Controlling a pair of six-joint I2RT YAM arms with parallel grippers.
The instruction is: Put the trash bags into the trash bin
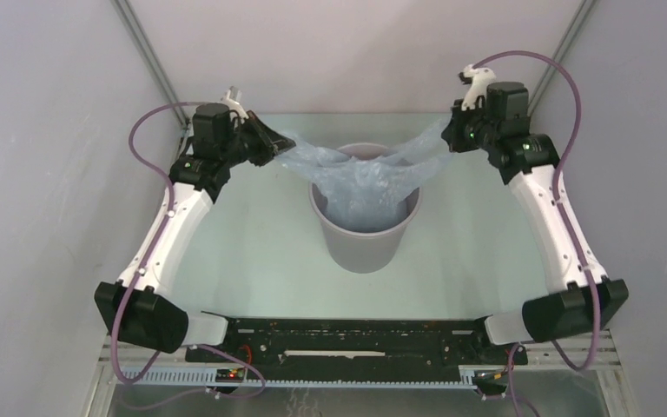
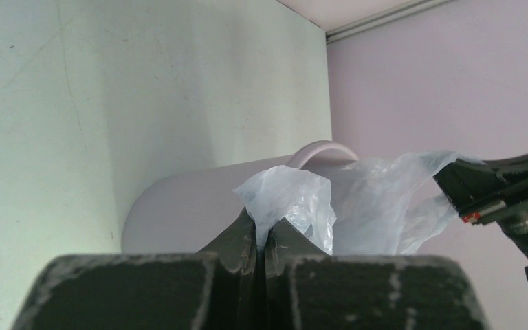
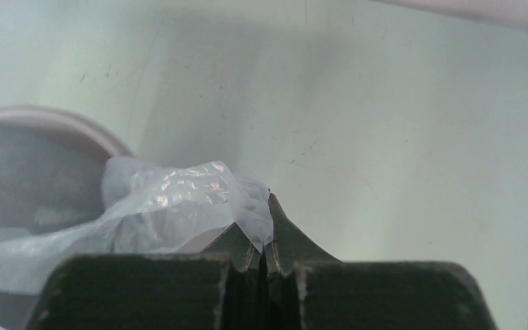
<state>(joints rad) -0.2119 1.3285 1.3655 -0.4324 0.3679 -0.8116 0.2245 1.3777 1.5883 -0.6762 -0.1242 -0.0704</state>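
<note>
The grey round trash bin (image 1: 365, 243) stands upright mid-table. The pale blue translucent trash bag (image 1: 360, 182) hangs into its mouth, with its top edge stretched out to both sides above the rim. My left gripper (image 1: 271, 143) is shut on the bag's left edge, left of the bin. My right gripper (image 1: 452, 135) is shut on the right edge, right of the bin. In the left wrist view the fingertips (image 2: 244, 230) pinch the bag (image 2: 295, 199) in front of the bin (image 2: 192, 210). In the right wrist view the fingertips (image 3: 278, 223) pinch the bag (image 3: 172, 199) beside the bin rim (image 3: 62, 120).
The pale green tabletop (image 1: 252, 252) is enclosed by grey walls with metal corner posts (image 1: 148, 52). The arm bases and a black rail (image 1: 356, 334) run along the near edge. The right arm's wrist (image 2: 509, 196) shows across the bin in the left wrist view.
</note>
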